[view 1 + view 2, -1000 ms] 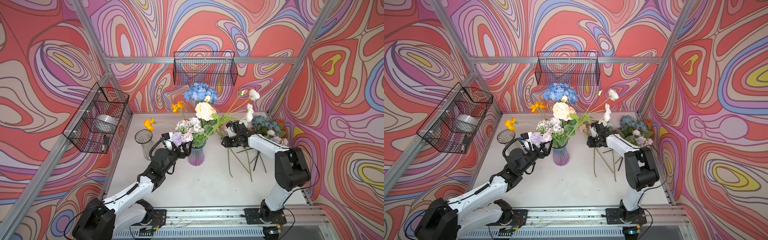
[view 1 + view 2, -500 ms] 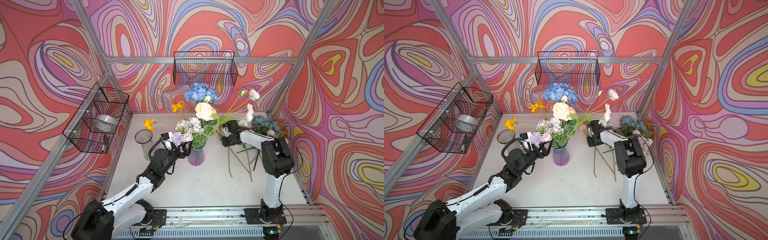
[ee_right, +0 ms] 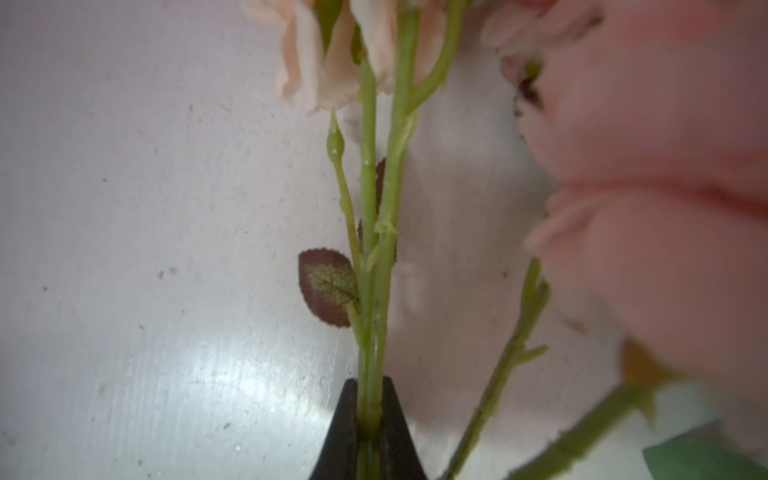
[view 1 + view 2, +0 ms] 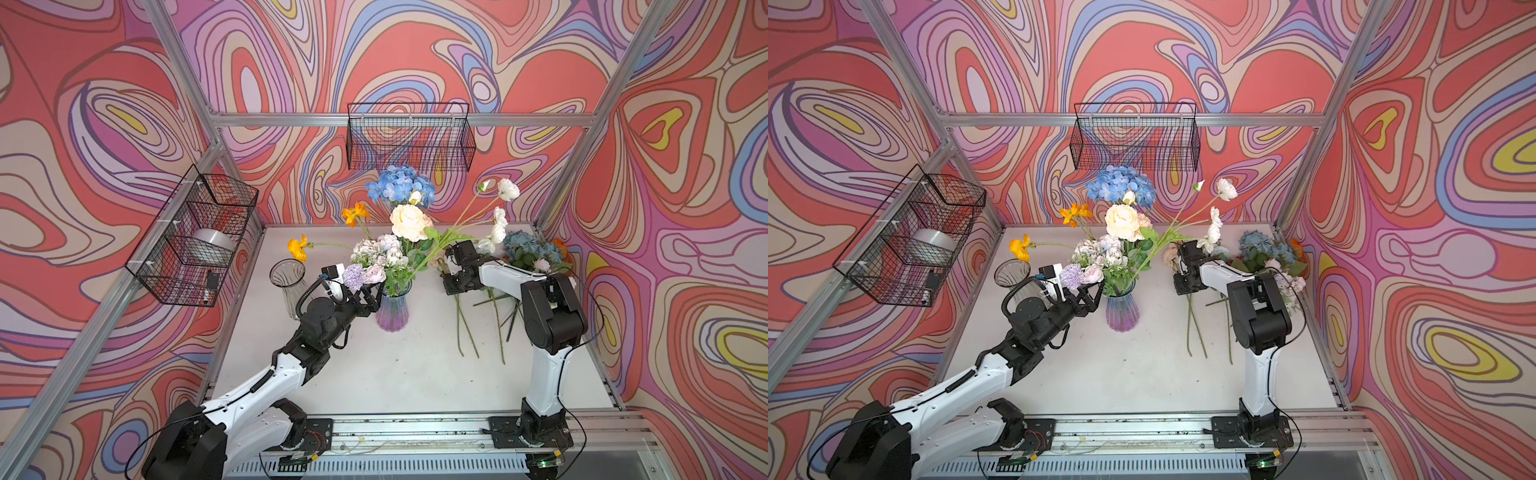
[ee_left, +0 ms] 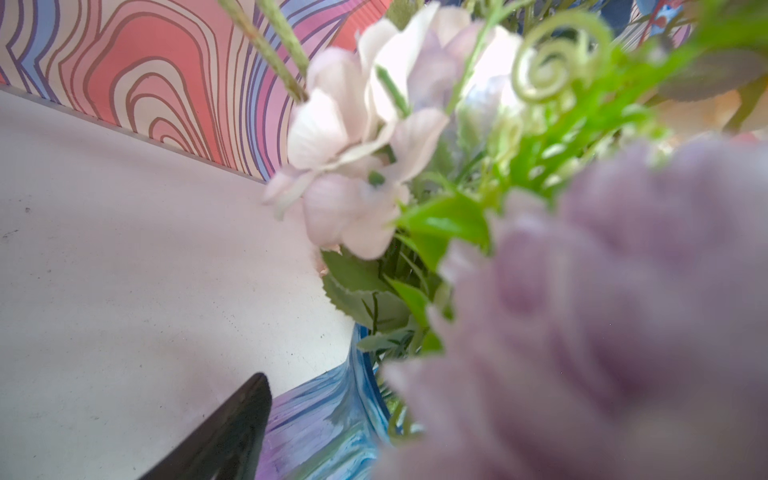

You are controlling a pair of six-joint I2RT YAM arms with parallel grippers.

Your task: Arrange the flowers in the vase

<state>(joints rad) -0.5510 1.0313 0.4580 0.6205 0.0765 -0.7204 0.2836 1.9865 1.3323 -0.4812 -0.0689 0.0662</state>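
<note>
While the vase at the table's middle holds several flowers, the step in hand is picking up another; the right claw is clenched on a peach rose stem lying toward the right edge; next, lift it and steer it to the vase mouth; the left claw stands released beside the vase neck, holding nothing.

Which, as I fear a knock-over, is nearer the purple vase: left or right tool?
Left. The left tool stands open right beside the neck of the purple vase. The right tool is farther off on its other side, shut on the peach rose stems.
</note>
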